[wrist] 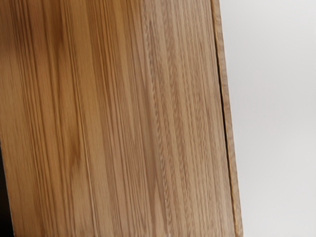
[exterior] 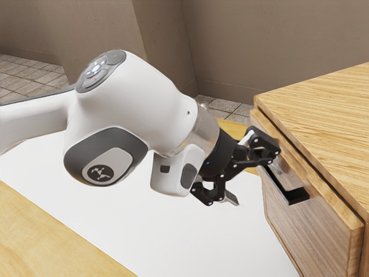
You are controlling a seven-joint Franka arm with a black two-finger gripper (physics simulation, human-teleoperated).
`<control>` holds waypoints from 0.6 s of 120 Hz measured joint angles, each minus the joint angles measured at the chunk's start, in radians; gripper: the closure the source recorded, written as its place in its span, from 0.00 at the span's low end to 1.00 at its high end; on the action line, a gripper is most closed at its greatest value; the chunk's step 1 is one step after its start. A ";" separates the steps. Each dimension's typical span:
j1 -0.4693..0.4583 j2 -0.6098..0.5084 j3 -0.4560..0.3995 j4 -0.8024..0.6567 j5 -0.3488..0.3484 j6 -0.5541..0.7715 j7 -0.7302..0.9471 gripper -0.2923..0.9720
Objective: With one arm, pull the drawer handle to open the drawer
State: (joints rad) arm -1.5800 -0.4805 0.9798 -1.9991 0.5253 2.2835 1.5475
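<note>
- Drawer sits in the front of the wooden cabinet at the exterior view's right. Its face looks nearly flush, and I cannot tell whether it has come out at all.
- Its handle is a thin black bar standing off the drawer's face near the upper edge.
- My gripper is just beside the bar's far end with fingers spread wide: the upper finger by the bar's end, the lower finger over the white table. Nothing is clamped.
- The bar looks rigid and smooth, perhaps slick — I judge it best taken at mid-length, with one finger behind it.
- The wooden box is probably weighty but should slide — an off-centre tug might jam it.
</note>
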 joint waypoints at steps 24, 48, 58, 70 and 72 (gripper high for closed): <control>0.010 -0.003 -0.019 0.001 -0.014 0.000 0.003 0.25; 0.028 -0.007 -0.049 0.000 -0.020 0.001 0.005 0.24; 0.059 -0.011 -0.075 -0.016 -0.024 0.000 0.005 0.24; 0.085 -0.023 -0.092 -0.038 -0.026 0.000 0.006 0.23; 0.087 -0.025 -0.093 -0.040 -0.026 0.000 0.006 0.23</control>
State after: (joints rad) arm -1.4930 -0.5053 0.8868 -2.0392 0.4988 2.2838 1.5533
